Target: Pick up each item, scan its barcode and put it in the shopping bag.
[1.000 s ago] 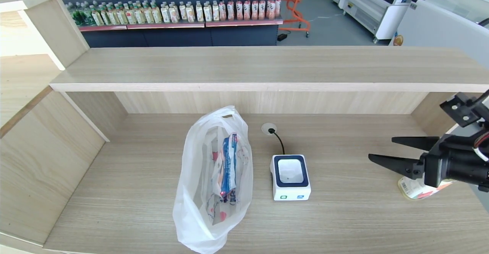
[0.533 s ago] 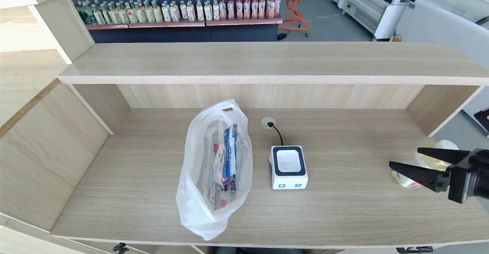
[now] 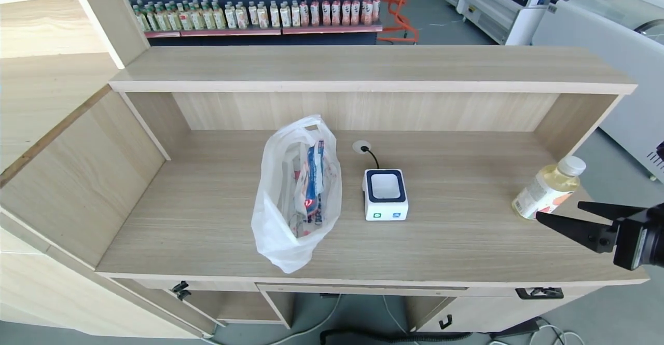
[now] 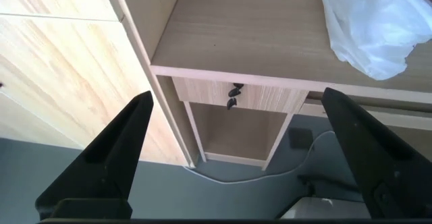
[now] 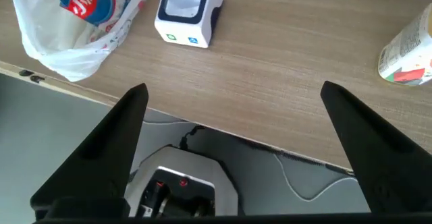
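Right tool [image 3: 557, 209] drew back (jaws apart) from bottle [image 3: 549, 188]

Premises: retail shop, checkout area. Dark shelving [image 3: 259, 31] with red price rails runs along the far wall and carries a long, faced row of bottled drinks [image 3: 290, 14]. A glass-fronted chiller [image 3: 493, 8] stocked with bottles and a curved-lid chest freezer [image 3: 591, 28] stand on the grey floor to the right, with an orange trolley frame [image 3: 398, 8] between the shelving and the chiller. The wood-grain bench [image 3: 467, 231], built with a raised customer ledge, holds a corded barcode scanner [image 3: 385, 193], a filled white plastic shopping bag [image 3: 295, 194] and a single drink bottle [image 3: 547, 188].
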Available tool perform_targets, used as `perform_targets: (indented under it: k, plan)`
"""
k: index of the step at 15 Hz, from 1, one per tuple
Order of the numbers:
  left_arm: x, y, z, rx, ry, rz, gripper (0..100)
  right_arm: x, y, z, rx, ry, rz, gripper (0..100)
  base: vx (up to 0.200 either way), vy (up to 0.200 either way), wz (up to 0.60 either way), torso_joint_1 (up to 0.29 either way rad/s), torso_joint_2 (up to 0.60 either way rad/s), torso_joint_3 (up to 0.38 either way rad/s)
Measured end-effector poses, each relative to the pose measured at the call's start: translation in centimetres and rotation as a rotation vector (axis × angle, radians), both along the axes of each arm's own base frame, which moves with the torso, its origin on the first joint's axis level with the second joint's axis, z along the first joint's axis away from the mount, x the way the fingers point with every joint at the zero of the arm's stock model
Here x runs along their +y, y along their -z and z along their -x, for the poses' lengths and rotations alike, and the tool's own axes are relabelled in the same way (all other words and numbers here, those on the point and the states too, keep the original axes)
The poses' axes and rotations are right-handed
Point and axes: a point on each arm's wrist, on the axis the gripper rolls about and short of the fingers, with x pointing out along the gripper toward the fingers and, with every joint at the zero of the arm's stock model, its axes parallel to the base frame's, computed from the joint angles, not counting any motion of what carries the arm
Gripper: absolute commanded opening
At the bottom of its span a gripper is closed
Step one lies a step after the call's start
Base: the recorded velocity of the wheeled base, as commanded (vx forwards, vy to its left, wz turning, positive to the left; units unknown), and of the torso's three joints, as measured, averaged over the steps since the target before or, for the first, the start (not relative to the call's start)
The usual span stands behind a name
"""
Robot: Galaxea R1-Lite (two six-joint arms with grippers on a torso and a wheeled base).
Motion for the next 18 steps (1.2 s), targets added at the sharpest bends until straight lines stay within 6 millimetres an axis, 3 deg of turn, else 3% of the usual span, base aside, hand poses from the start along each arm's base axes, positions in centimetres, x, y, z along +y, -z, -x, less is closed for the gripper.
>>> perform_targets:
  k: [5, 16, 18]
  plan:
    - [0.0, 0.0, 0.0, 0.0, -0.001, 0.0, 100, -1.3, 0.4, -0.4, 0.025, 0.125, 0.016, 100, 0.0, -0.2, 0.0, 0.008, 0.01, 0.002]
    - [0.0, 0.0, 0.0, 0.0, 0.0, -0.004, 100, -1.9, 1.1, -0.9, 0.06, 0.182, 0.023, 100, 0.0, -0.2, 0.0, 0.001, 0.0, 0.001]
    - [0.0, 0.0, 0.0, 0.0, 0.0, -0.001, 100, -2.0, 1.4, -1.1, 0.076, 0.204, 0.03, 100, 0.0, 0.0, 0.0, 0.0, 0.0, 0.0]
